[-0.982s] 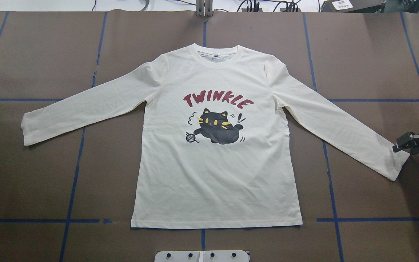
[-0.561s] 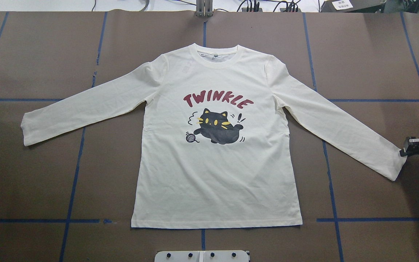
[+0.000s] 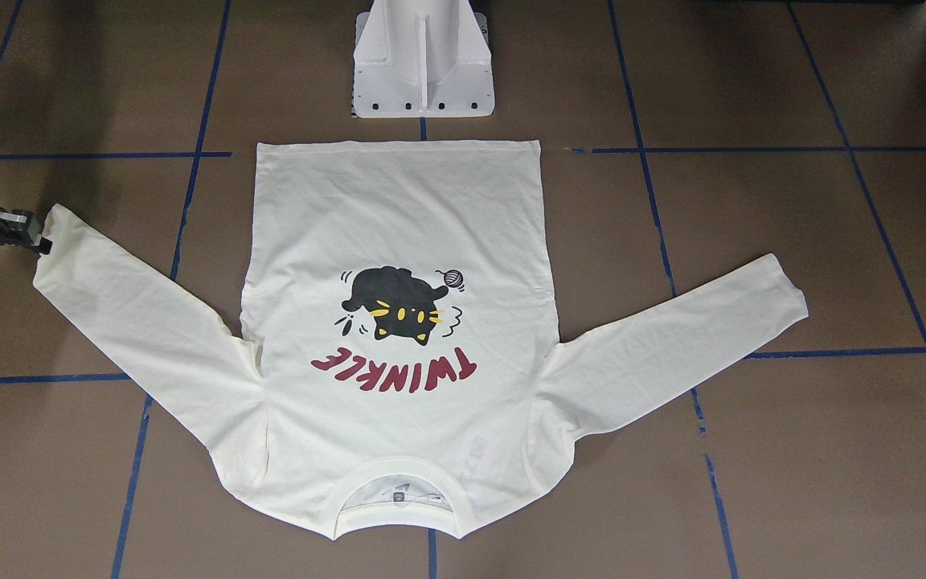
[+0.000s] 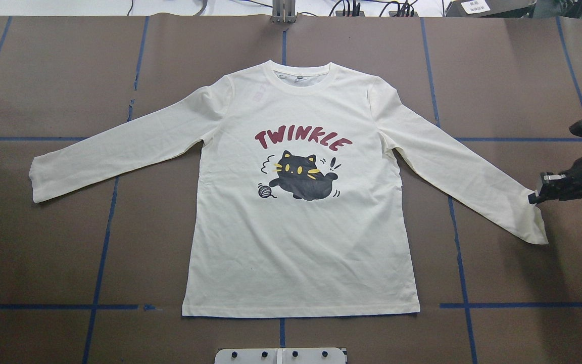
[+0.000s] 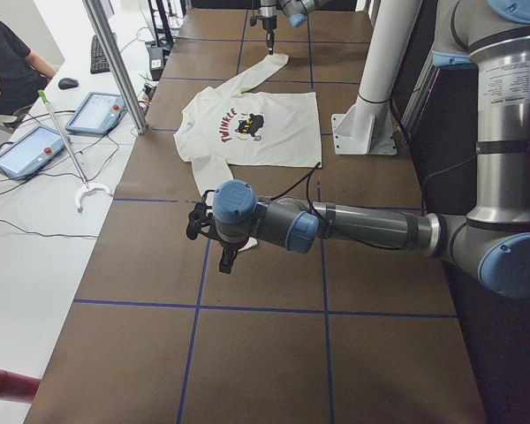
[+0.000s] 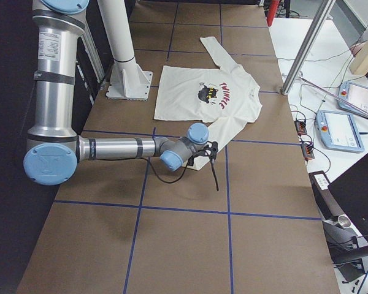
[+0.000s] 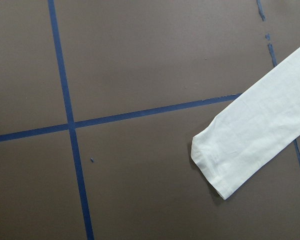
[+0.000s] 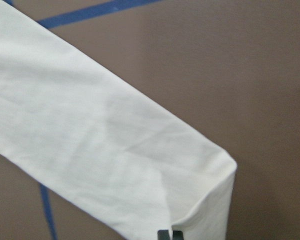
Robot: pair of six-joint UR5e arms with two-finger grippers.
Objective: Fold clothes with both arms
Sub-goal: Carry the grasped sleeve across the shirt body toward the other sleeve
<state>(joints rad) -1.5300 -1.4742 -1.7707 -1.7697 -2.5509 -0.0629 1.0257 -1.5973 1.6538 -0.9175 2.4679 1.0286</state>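
Note:
The cream long-sleeved T-shirt [image 4: 301,242] with the black cat print and dark-red "TWINKLE" lies flat and face up, both sleeves spread out. My right gripper [image 4: 533,198] is shut on the far corner of the right sleeve's cuff [image 4: 531,222] and holds it slightly raised. The right wrist view shows the fingertips [image 8: 164,234] pinching the curled cuff edge. It also shows in the front-facing view [image 3: 41,244]. My left gripper [image 5: 223,256] hovers over bare table beyond the left sleeve's cuff [image 7: 240,145]. It is open.
The white pedestal base [image 3: 423,64] stands just behind the shirt's hem. Blue tape lines [image 4: 104,237] cross the brown table. A metal post [image 5: 115,62], tablets [image 5: 97,113] and a seated person [image 5: 9,62] are at the far long side.
My right gripper has closed on the right cuff's corner and pulled it inward toward the shirt body. The cuff end is now lifted and curled. The rest of the shirt has not moved.

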